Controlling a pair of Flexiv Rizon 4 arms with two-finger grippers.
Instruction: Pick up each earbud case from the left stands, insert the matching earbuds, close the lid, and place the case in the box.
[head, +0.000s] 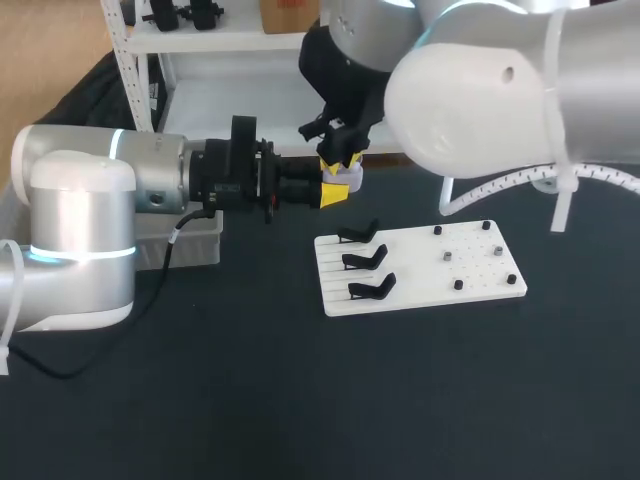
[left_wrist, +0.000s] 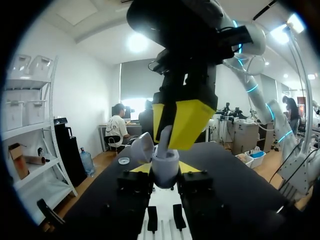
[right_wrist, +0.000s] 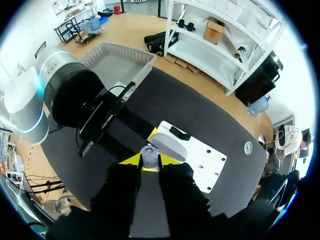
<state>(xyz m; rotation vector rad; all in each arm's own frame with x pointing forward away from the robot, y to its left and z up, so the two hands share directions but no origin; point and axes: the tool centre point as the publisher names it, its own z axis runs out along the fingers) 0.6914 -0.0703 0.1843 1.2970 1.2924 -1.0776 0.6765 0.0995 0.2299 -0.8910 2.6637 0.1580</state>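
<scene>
The earbud case (left_wrist: 165, 167), its lid (left_wrist: 142, 147) tipped open, sat clamped between the left gripper's (left_wrist: 164, 169) fingers. Just above it, the right gripper (right_wrist: 149, 161) pinched a white earbud (left_wrist: 165, 134) at the case's mouth. The white stand board (head: 420, 265) lay below both grippers.

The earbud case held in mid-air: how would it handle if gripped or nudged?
Probably rigid: the earbud case shows no dent between the left gripper's fingers. Its smooth, rounded shell looks slippery and apt to roll if set down. The open lid would likely swing if nudged.
</scene>
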